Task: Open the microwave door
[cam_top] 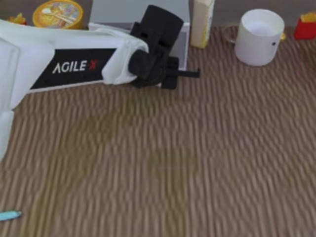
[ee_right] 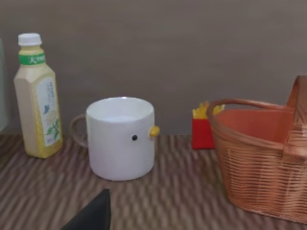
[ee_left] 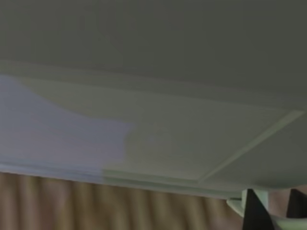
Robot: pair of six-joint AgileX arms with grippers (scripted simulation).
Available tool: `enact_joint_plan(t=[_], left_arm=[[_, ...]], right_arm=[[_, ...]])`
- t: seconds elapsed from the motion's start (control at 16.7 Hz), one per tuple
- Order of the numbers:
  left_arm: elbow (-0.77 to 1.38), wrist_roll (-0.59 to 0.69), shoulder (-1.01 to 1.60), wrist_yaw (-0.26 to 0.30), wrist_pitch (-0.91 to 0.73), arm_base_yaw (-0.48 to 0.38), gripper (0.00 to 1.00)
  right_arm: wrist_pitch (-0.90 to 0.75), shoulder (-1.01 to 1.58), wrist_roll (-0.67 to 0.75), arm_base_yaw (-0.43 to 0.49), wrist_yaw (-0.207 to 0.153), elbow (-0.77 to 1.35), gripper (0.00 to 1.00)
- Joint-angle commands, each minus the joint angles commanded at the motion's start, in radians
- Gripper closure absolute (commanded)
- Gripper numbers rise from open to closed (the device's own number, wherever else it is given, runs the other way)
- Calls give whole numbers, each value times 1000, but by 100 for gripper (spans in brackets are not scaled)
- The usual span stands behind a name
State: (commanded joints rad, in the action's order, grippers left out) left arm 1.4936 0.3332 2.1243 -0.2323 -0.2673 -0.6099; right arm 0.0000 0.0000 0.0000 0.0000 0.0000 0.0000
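left gripper (cam_top: 190, 74) at microwave (cam_top: 113, 12) front right edge, grip state unclear | microwave door (ee_left: 158, 129) fills wrist view | bottle (cam_top: 202, 22) just right | table (cam_top: 197, 163) open in front

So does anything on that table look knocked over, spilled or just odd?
Nothing stands out. The bottle, the white cup, the fries box and the basket all stand upright, with no spill on the table. The left end effector is at the front of the microwave.
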Motion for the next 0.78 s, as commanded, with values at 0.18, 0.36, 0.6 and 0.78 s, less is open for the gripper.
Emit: enact_joint_plan(t=[0.18, 0.36, 0.6, 0.78], left_arm=[[-24, -21, -12, 12, 9, 6, 100], [-58, -60, -49, 39, 42, 19, 100], [-84, -80, -58, 52, 48, 25, 100], [-84, -80, -58, 52, 48, 25, 100]], right_arm=[[0, 0, 0, 0, 0, 0, 0], [0, 0, 0, 0, 0, 0, 0], [0, 0, 0, 0, 0, 0, 0], [0, 0, 0, 0, 0, 0, 0]])
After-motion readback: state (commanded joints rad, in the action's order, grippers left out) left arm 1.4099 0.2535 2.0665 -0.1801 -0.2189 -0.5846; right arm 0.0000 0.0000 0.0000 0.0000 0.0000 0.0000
